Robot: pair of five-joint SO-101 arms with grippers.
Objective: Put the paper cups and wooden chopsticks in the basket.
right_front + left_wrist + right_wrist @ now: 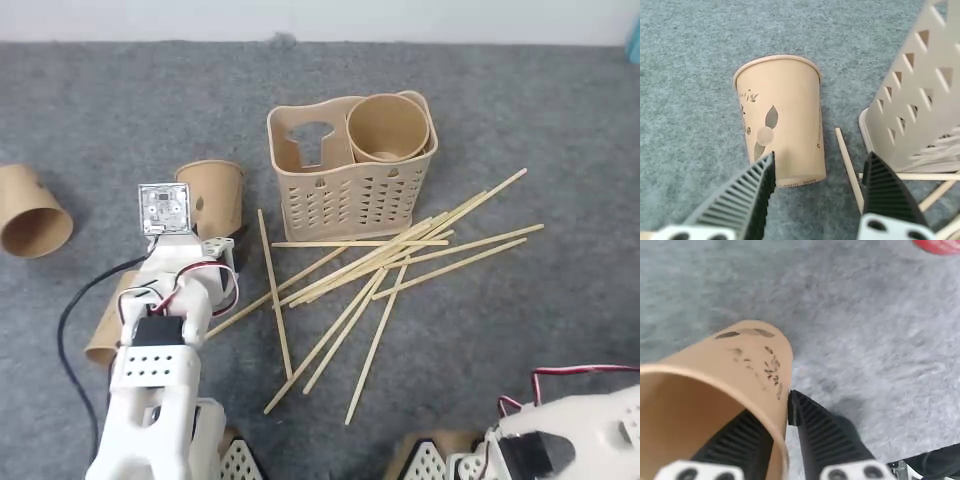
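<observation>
Paper cup (780, 115) lay sideways just ahead of my wide-open left end effector (821, 160); my right end effector (772, 410) gripped a second cup (740, 360) by its wall.

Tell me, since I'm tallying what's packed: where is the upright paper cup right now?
In the high view, the upright paper cup stands inside the basket, in its right compartment, just beyond the scattered chopsticks.

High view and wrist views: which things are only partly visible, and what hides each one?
Tan paper cup under the left arm: high view, the white arm covers most of it.
Tan paper cup at far left: high view, picture edge cuts its base.
Tan paper cup in the right gripper: right wrist view, edge cuts its mouth.
</observation>
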